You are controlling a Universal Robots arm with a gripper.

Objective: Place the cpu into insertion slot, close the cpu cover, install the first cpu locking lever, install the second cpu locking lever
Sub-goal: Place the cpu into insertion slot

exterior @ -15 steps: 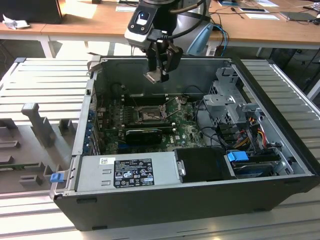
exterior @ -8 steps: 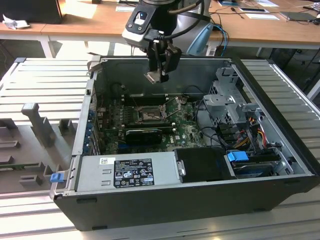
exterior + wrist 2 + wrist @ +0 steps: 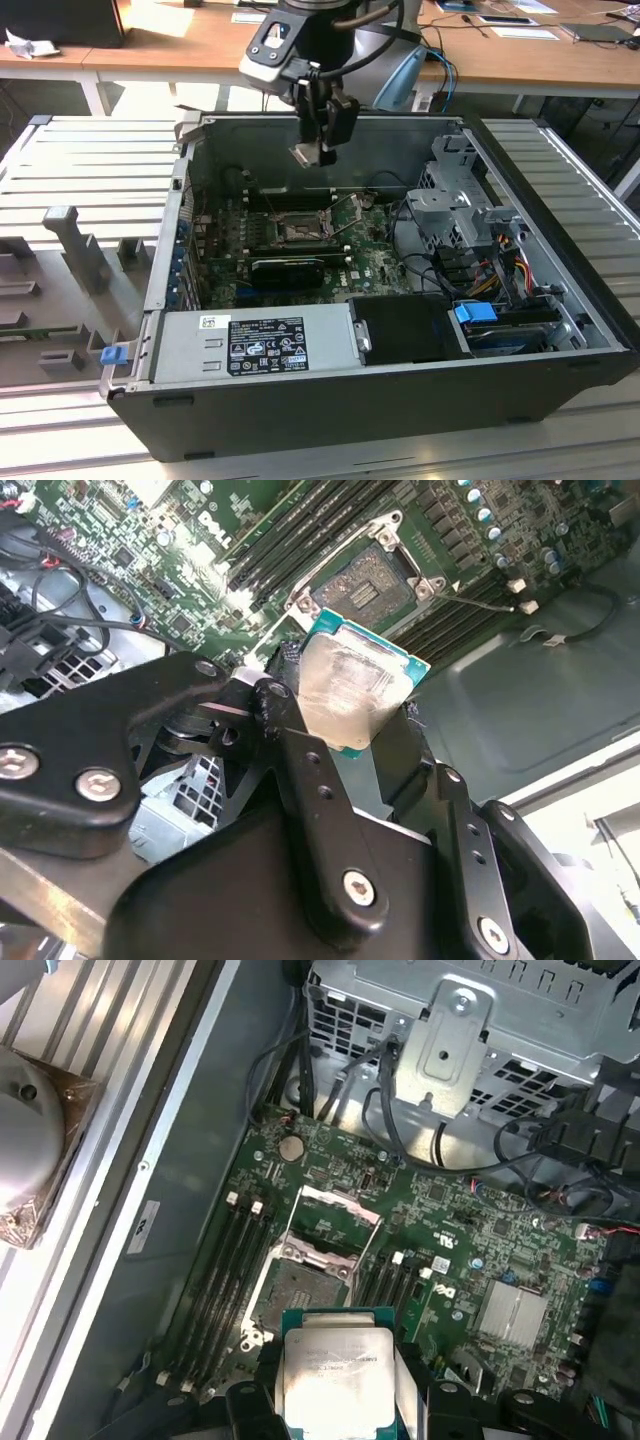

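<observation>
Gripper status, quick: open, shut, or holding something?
Gripper: fingers shut on the cpu, held in the air, apart from the insertion slot.

Black jointed hand (image 3: 348,695), silver screws (image 3: 360,888), pale grey wrist (image 3: 270,45), black looping cable (image 3: 385,35)

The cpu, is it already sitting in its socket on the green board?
No, the gripper holds the cpu in the air above the empty insertion slot.
</observation>
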